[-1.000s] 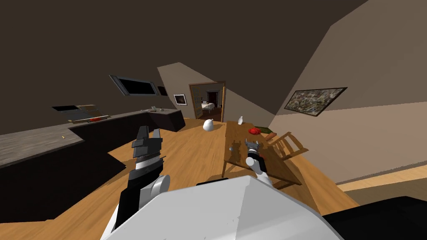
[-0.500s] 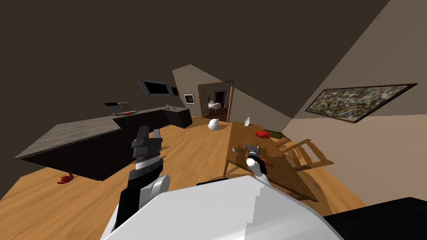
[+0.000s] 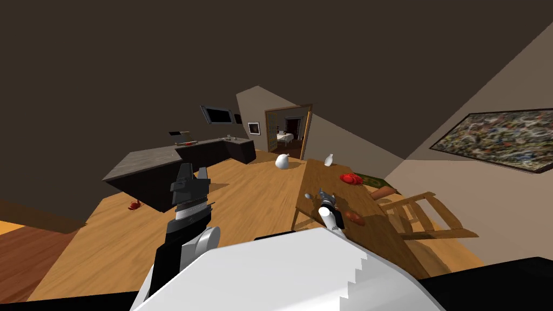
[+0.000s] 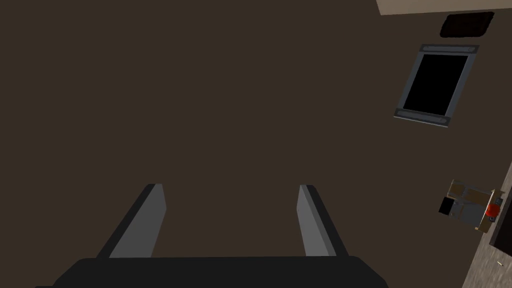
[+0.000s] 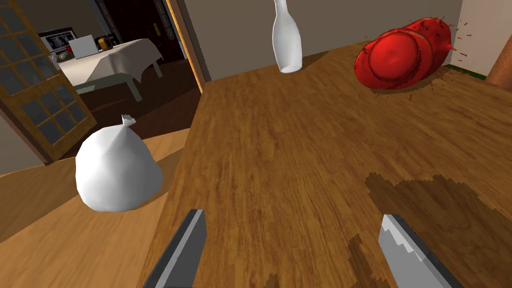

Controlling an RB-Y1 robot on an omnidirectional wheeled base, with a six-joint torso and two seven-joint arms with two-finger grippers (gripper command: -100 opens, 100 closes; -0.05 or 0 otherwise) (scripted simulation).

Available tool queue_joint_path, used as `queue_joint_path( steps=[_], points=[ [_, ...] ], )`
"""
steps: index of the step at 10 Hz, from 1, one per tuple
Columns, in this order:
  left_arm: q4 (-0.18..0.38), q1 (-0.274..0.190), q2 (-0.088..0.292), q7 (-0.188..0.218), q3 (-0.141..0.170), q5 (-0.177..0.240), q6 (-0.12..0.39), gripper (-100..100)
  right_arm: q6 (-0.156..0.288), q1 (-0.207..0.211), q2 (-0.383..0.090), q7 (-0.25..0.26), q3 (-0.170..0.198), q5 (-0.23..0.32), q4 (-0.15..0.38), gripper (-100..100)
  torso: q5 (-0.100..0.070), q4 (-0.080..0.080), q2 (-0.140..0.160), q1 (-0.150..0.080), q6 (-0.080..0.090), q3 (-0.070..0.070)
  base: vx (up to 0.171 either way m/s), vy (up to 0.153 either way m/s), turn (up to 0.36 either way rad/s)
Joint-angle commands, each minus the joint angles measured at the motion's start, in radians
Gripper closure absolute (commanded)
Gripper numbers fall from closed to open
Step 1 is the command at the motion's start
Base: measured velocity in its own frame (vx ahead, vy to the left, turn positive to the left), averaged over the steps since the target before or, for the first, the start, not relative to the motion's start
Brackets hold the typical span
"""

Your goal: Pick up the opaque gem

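Right end effector (image 3: 325, 195), fingers spread and empty, hovers low over the wooden tabletop (image 5: 280, 150). The small pale grey gem (image 3: 308, 196) lies on the tabletop near its edge, just beside that end effector. Left end effector (image 3: 193, 170), likewise spread, is raised well off the tabletop.

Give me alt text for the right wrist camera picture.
The open right gripper hangs over a wooden table bearing a white bottle and a red spiky lump. A white sack sits on the floor beside it, near an open doorway.
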Motion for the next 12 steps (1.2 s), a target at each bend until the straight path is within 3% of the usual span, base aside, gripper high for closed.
queue_joint_path(
  steps=[1,7,11,12],
  points=[
    [0.0,0.0,0.0,0.0,0.0,0.0,0.0,0,0.004,-0.006,0.013,-0.05,-0.002,-0.043,0.05,-100,0.0,0.0,0.0,0.0,0.0,0.0,-0.044,-0.046,0.343],
    [0.0,0.0,0.0,0.0,0.0,0.0,0.0,0,0.023,-0.017,0.046,-0.122,-0.015,-0.12,0.137,-100,0.0,-0.001,-0.003,0.0,0.0,-0.001,-0.011,-0.029,0.207],
    [0.0,0.0,0.0,0.0,0.0,0.0,0.0,0,0.05,-0.019,0.105,-0.185,-0.022,-0.189,0.22,-100,0.0,-0.001,-0.005,-0.001,0.001,-0.003,0.025,-0.045,0.224],
    [0.0,0.0,0.0,0.0,0.0,0.0,0.0,0,0.042,-0.023,0.102,-0.163,-0.027,-0.181,0.2,-100,0.0,-0.001,-0.006,-0.002,0.001,-0.003,0.03,-0.037,0.053]
  ],
)
